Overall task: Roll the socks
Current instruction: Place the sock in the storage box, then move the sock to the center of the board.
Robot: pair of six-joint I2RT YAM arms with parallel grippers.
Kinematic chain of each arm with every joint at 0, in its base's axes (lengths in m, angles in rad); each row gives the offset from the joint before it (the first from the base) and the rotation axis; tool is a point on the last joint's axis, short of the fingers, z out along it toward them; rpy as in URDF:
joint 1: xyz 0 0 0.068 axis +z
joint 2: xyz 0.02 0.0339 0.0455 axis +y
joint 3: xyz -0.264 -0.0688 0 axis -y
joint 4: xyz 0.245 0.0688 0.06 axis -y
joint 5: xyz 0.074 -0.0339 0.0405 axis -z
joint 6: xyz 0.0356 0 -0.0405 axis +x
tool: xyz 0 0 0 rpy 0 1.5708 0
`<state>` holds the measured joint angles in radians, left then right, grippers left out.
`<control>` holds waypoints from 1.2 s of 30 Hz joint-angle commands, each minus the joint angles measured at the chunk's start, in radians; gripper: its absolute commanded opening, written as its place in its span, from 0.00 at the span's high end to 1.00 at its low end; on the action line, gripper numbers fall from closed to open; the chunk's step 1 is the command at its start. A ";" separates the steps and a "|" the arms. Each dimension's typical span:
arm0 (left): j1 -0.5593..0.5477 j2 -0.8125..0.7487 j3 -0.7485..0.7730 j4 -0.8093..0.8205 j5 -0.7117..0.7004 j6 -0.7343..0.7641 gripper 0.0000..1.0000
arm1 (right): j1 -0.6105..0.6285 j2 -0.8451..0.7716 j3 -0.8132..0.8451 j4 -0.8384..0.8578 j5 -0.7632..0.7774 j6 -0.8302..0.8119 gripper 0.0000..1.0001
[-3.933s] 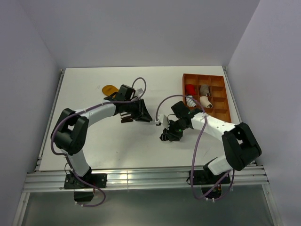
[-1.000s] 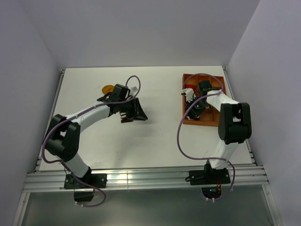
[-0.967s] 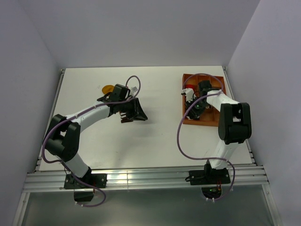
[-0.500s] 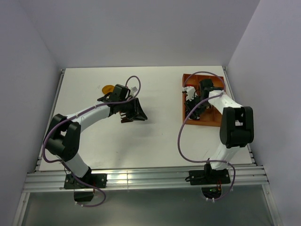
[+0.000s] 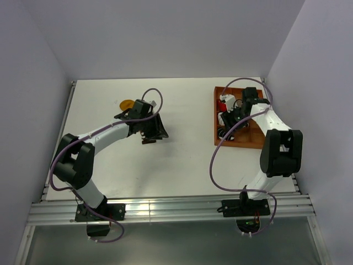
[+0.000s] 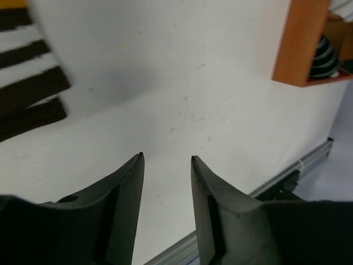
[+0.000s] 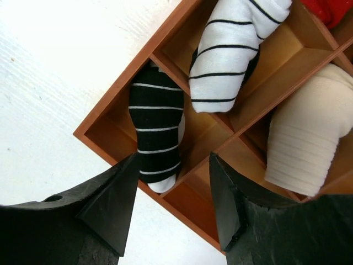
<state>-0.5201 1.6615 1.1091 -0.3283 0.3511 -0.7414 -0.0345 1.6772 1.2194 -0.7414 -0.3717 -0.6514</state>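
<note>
The mustard-orange sock (image 5: 127, 104) lies at the table's back left, mostly hidden under my left arm. Its brown-and-white striped cuff (image 5: 148, 141) shows by the fingers and in the left wrist view (image 6: 27, 94). My left gripper (image 5: 156, 131) (image 6: 166, 157) is open and empty just above the table, right of the cuff. The black-and-white striped sock with a white toe (image 7: 157, 135) lies in a near-corner compartment of the orange tray (image 7: 96, 124). My right gripper (image 5: 230, 120) (image 7: 174, 157) is open and empty above it.
The orange compartment tray (image 5: 240, 145) stands at the back right and shows in the left wrist view (image 6: 298, 44). It also holds a white black-striped roll (image 7: 237, 49), a cream bundle (image 7: 306, 138) and a red bundle (image 7: 331, 8). Walls close three sides.
My right arm has carried the black-and-white sock from mid-table to the tray, let it go there, and drawn back a little toward the rear. My left arm has barely moved.
</note>
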 commanded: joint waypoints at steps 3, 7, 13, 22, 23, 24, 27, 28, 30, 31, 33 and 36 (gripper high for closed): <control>0.005 -0.023 0.079 -0.104 -0.327 0.010 0.52 | -0.007 -0.079 0.042 -0.032 -0.029 -0.001 0.39; 0.015 0.052 0.159 -0.201 -0.511 0.007 0.47 | -0.008 -0.123 0.052 -0.038 -0.049 0.007 0.39; 0.048 0.199 0.259 -0.195 -0.550 0.033 0.48 | -0.011 -0.169 0.058 -0.033 -0.065 0.012 0.38; 0.055 0.369 0.377 -0.270 -0.586 0.062 0.51 | -0.016 -0.215 0.029 -0.030 -0.079 -0.007 0.38; 0.055 0.380 0.356 -0.272 -0.580 0.060 0.52 | -0.018 -0.218 0.026 -0.030 -0.079 -0.008 0.38; 0.054 0.383 0.339 -0.268 -0.569 0.056 0.52 | -0.021 -0.221 0.023 -0.036 -0.082 -0.014 0.38; 0.051 0.374 0.252 -0.221 -0.496 0.054 0.52 | -0.028 -0.232 0.020 -0.047 -0.087 -0.025 0.38; 0.046 0.371 0.229 -0.209 -0.476 0.062 0.52 | -0.028 -0.238 0.020 -0.050 -0.090 -0.028 0.38; 0.011 0.369 0.186 -0.186 -0.433 0.088 0.52 | -0.033 -0.246 0.019 -0.052 -0.090 -0.031 0.38; -0.007 0.371 0.178 -0.184 -0.416 0.097 0.52 | -0.034 -0.255 0.019 -0.052 -0.090 -0.031 0.38; -0.070 0.382 0.163 -0.178 -0.377 0.116 0.53 | -0.035 -0.260 0.020 -0.055 -0.088 -0.033 0.38; -0.165 0.394 0.150 -0.166 -0.336 0.123 0.53 | -0.035 -0.263 0.026 -0.062 -0.095 -0.034 0.38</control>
<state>-0.5667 1.9789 1.3327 -0.4217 -0.1658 -0.6380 -0.0620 1.4597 1.2377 -0.7849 -0.4412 -0.6735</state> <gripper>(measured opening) 0.473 0.617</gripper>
